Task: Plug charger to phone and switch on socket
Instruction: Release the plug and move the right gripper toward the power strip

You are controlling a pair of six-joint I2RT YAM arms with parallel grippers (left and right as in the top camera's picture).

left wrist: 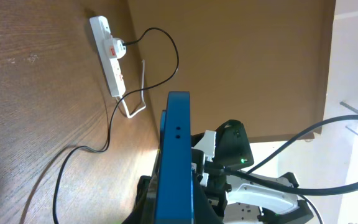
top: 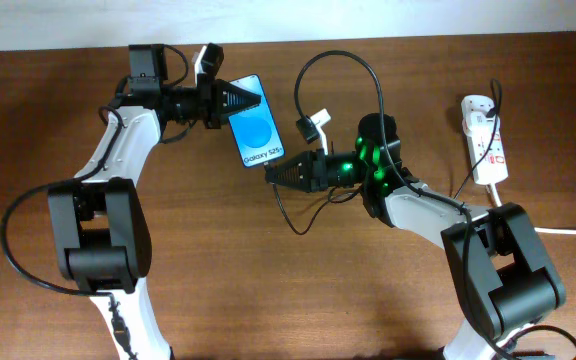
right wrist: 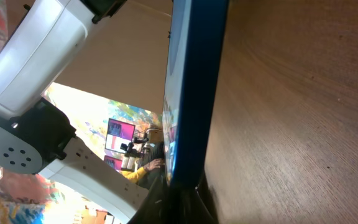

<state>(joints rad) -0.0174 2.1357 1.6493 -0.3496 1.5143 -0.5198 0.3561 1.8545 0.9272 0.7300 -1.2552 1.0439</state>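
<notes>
My left gripper (top: 230, 100) is shut on the top end of the phone (top: 258, 127) and holds it tilted above the table, its blue screen facing up. The left wrist view shows the phone's blue edge (left wrist: 178, 143) between the jaws (left wrist: 174, 210). My right gripper (top: 271, 176) is shut at the phone's bottom edge (right wrist: 194, 93), with the charger's black cable (top: 340, 57) trailing from it. The connector tip is hidden between the jaws (right wrist: 188, 202). The cable's white plug (top: 487, 122) sits in the white socket (top: 485, 150) at the far right.
The socket (left wrist: 107, 43) lies flat on the brown table with its thick white cord (top: 568, 231) running off right. Slack black cable loops (top: 298, 228) lie on the table below the right gripper. Both arm bases stand at the front edge.
</notes>
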